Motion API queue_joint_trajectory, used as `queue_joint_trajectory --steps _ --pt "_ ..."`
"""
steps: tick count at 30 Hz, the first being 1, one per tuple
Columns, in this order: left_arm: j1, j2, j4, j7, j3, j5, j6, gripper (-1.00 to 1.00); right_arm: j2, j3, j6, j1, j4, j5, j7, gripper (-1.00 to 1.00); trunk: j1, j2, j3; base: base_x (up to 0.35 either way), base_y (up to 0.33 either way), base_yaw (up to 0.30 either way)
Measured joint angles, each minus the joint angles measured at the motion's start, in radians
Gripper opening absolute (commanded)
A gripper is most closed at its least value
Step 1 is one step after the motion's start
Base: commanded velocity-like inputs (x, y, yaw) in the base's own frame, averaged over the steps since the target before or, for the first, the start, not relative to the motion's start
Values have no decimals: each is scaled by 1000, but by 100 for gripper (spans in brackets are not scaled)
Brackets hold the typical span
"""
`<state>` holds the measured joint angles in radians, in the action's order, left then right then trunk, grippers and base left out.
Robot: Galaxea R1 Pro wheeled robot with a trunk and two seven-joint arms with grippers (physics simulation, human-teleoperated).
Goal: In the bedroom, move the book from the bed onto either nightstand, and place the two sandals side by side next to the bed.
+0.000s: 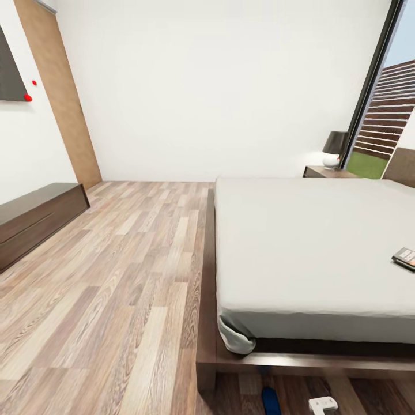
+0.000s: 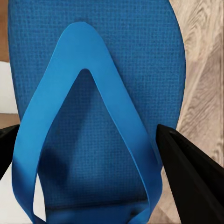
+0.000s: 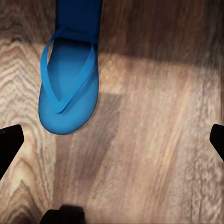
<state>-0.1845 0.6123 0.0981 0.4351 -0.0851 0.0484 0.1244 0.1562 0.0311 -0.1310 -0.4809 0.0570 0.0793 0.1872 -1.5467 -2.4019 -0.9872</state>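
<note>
Straddling one blue sandal (image 2: 98,116), the left gripper (image 2: 98,163) has its dark fingers (image 2: 186,172) closed on either edge of the sole, holding it; a loose grip there could let the sole twist or drop. The right gripper (image 3: 112,140) hangs spread over wooden floor (image 3: 154,140) beside the other sandal (image 3: 70,93). A book (image 1: 405,257) lies far across the bed (image 1: 311,242), well apart from the nightstand (image 1: 328,172), so a long reach risks tipping it.
</note>
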Motion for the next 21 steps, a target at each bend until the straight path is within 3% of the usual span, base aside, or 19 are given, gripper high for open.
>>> queue_joint_trajectory --steps 11,21 --pt "0 -9 -1 -51 -3 0 1 -100 8 -3 0 35 0 0 -9 100 42 77 34 0 0 0" --pt "0 -11 -2 -55 -3 0 2 -100 56 -5 1 70 -1 -9 -12 100 81 147 66 0 0 0"
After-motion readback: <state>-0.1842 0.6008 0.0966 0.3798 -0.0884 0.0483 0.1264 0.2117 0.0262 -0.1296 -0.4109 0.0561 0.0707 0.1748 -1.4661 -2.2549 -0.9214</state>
